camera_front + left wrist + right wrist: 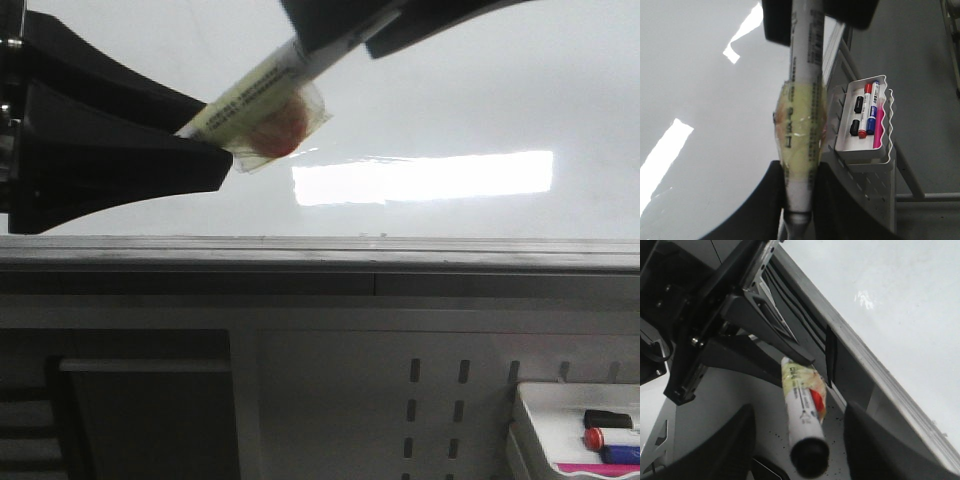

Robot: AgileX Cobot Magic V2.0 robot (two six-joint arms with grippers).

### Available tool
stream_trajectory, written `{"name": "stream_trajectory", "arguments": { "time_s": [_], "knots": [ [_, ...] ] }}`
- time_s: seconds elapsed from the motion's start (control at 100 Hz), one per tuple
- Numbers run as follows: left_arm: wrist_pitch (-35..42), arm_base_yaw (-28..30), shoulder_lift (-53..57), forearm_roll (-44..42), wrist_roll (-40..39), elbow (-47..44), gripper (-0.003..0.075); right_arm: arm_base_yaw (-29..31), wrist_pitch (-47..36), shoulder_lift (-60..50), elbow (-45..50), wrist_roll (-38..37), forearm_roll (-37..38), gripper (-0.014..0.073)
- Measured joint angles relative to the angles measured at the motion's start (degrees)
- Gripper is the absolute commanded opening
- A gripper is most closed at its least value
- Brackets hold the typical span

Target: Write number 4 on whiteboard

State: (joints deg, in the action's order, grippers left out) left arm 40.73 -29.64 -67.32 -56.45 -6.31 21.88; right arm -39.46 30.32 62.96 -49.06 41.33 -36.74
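A white marker wrapped in yellowish tape with a red patch is held in front of the whiteboard. My left gripper is shut on one end of it; the left wrist view shows the fingers pressed on the marker. My right gripper comes in from the top. In the right wrist view it is open, its jaws wide apart on either side of the marker's black end without touching it. No number 4 or other stroke shows on the board.
A grey metal rail runs along the board's lower edge. Below it is a perforated grey panel. A small white tray with several markers hangs at the lower right; it also shows in the left wrist view.
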Motion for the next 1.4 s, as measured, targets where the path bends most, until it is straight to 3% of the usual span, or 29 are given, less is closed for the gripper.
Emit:
{"name": "stream_trajectory", "arguments": {
  "time_s": [0.07, 0.14, 0.27, 0.34, 0.41, 0.58, 0.65, 0.94, 1.23, 1.4],
  "knots": [
    [0.0, 0.0, 0.0, 0.0, 0.0, 0.0, -0.002, 0.0, 0.0, 1.9, -0.6, 0.1, -0.2, 0.0319],
    [0.0, 0.0, 0.0, 0.0, 0.0, 0.0, -0.002, -0.2, -0.1, 3.0, -0.9, 0.1, -0.7, 0.0237],
    [0.0, 0.0, 0.0, 0.0, 0.0, 0.0, -0.0019, -0.2, -0.6, 3.3, -0.8, 0.1, -1.1, -0.0076],
    [0.0, 0.0, 0.0, -0.2, 0.0, 0.0, -0.0001, -0.5, -0.5, 3.3, -0.8, 0.1, -1.6, -0.0064],
    [0.0, 0.0, 0.0, -0.2, 0.0, 0.0, 0.0066, -0.5, -0.3, 3.3, -0.8, 0.2, -1.7, -0.0064],
    [0.0, 0.0, 0.0, 0.6, 0.0, 0.0, 0.0341, -0.5, 0.5, 3.3, -1.0, 0.2, -1.6, -0.0064],
    [0.0, 0.1, 0.0, 3.1, 0.0, 0.0, 0.0399, -0.5, 0.9, 3.3, -1.0, 0.2, -1.6, -0.0064],
    [-7.2, 2.6, 6.1, 12.1, -1.0, -0.1, 0.0407, 0.5, -3.8, 3.6, -1.4, 0.2, -0.4, -0.0064],
    [-24.7, 4.1, 16.8, 23.4, -1.6, -0.1, 0.0407, 5.4, -7.0, 11.1, -8.2, 0.1, 1.0, -0.0064],
    [-27.0, 4.1, 19.8, 25.7, -1.6, -0.2, 0.0407, 6.6, -9.4, 15.2, -11.7, 0.0, 1.4, -0.0064]
  ]
}}
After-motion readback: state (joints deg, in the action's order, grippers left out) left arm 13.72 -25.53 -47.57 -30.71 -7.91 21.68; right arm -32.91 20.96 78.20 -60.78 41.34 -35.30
